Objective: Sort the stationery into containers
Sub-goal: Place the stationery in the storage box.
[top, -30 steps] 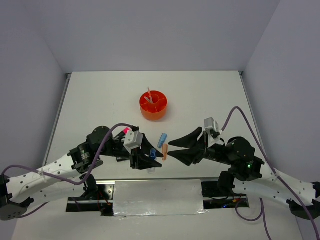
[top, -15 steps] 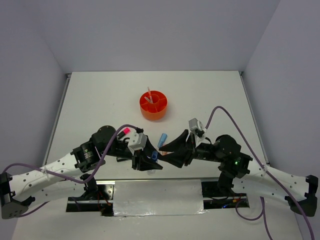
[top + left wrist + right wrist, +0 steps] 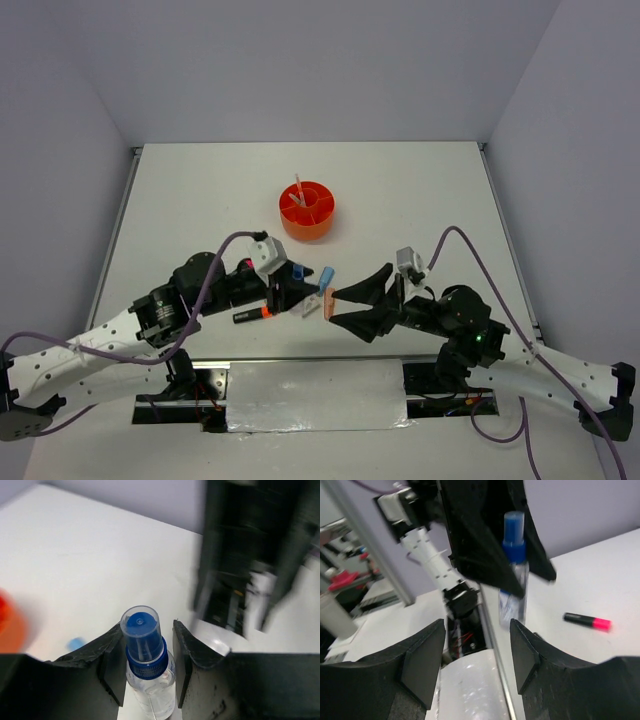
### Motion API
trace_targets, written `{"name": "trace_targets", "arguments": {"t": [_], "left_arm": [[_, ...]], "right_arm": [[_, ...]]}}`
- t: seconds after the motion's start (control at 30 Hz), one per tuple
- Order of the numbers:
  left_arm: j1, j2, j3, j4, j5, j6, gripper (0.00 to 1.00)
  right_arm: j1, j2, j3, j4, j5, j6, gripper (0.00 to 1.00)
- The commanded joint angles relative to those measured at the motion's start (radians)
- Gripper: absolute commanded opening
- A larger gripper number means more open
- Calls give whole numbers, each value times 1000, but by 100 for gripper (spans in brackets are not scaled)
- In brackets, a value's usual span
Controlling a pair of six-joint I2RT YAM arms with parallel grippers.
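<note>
My two arms share one build. The long lower link of my left arm [image 3: 95,345] is a white shell dotted with small dark screw holes, and my right arm [image 3: 575,372] has the same white link. Past it, each arm becomes chunky black joints with round motor housings. A purple cable [image 3: 208,275] runs loosely along the left arm; a second purple cable [image 3: 456,229] loops off the right. A small grey-white camera block [image 3: 262,250] sits at the wrist. A tiny green light [image 3: 478,338] glows on my right arm's black joint. My left fingers [image 3: 112,655] and right fingers [image 3: 420,655] are matte black, broad and wedge-shaped, with a rough grain.
</note>
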Motion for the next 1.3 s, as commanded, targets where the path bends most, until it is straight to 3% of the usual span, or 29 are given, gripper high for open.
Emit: {"name": "trace_targets", "arguments": {"t": [0.0, 0.03, 0.07, 0.17, 0.3, 0.4, 0.57, 0.77, 0.9, 1.27], "left_arm": [[4, -13, 45, 43, -499, -50, 0], [18, -5, 36, 70, -669, -68, 0], [33, 13, 35, 90, -728, -67, 0], [172, 70, 24, 197, -767, -71, 0], [465, 176, 18, 352, -622, -136, 0], [617, 310, -14, 564, -496, -198, 0], [772, 518, 13, 860, -254, -306, 0], [788, 790, 150, 945, -137, -341, 0], [786, 892, 186, 1029, -97, -390, 0], [786, 1049, 237, 1135, -36, -466, 0]], "right_arm": [[3, -75, -34, 42, 197, 0, 62], [6, -95, -45, 41, 225, 8, 62], [3, -132, -60, 39, 258, 13, 62], [3, -177, -76, 27, 279, 17, 62], [3, -191, -68, -15, 262, 17, 62], [3, -183, -59, -25, 216, 16, 62], [3, -172, -62, -31, 179, 10, 62], [3, -177, -56, -68, 191, -18, 62], [3, -207, -51, -79, 194, -30, 63], [1, -197, -10, -128, 168, -62, 65]]}}
